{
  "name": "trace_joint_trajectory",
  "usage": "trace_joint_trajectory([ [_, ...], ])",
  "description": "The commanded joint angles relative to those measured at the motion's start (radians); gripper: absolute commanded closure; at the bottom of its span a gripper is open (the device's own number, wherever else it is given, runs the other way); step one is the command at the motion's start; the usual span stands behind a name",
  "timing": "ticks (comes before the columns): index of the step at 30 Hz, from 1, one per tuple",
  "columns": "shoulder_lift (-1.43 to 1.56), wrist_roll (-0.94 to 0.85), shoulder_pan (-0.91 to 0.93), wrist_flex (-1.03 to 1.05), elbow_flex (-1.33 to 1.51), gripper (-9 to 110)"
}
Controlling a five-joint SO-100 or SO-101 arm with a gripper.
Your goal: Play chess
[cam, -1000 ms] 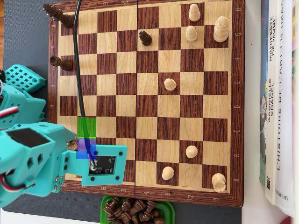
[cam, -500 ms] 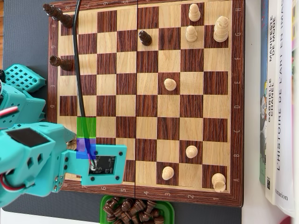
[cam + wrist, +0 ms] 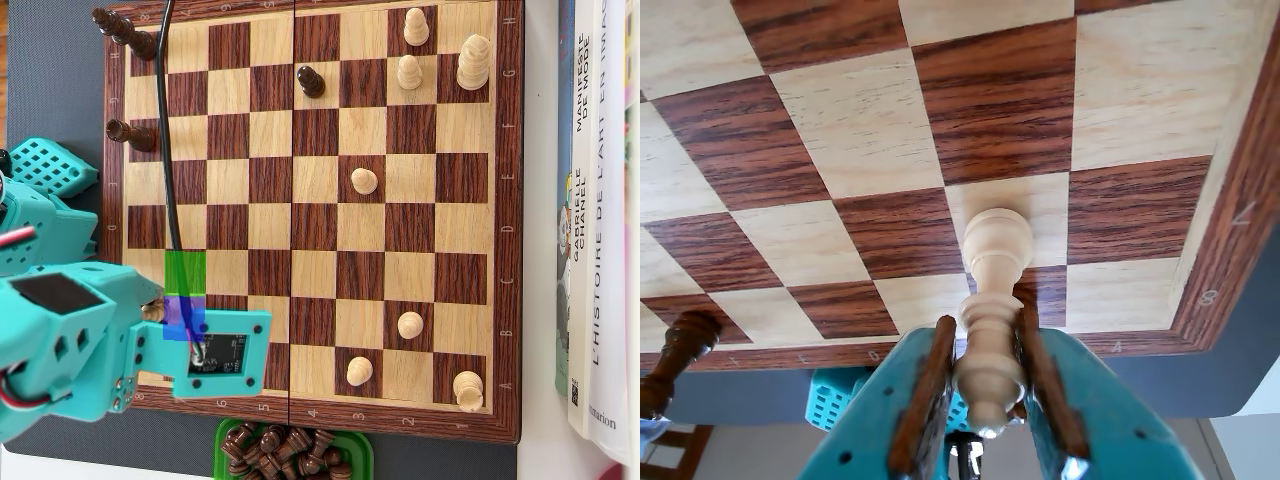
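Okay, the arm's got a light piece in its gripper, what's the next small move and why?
Probably carry it over to the green marked square. In the wrist view the gripper is shut on the light piece, which looks held just above the board. The overhead view places it near the lower-left corner, beside the green and blue marked squares.

Rank numbers 8 to 1 and file letters A to H along the chessboard border (image 3: 310,422). "L'HISTOIRE DE L'ART EN IMA…" on the book spine (image 3: 613,200); "GABRIELLE", "MANIFESTE DE MODE" on the neighbouring book spine (image 3: 580,220).
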Motion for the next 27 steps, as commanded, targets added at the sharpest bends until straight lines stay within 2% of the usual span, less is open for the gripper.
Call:
trace_joint_trajectory([
  [1,0.052,-0.002,-0.002,0.005,-0.021,94],
  [8,0.078,0.008,-0.037,0.074,-0.021,94],
  [27,0.078,0.011,-0.15,0.064,0.057,94],
])
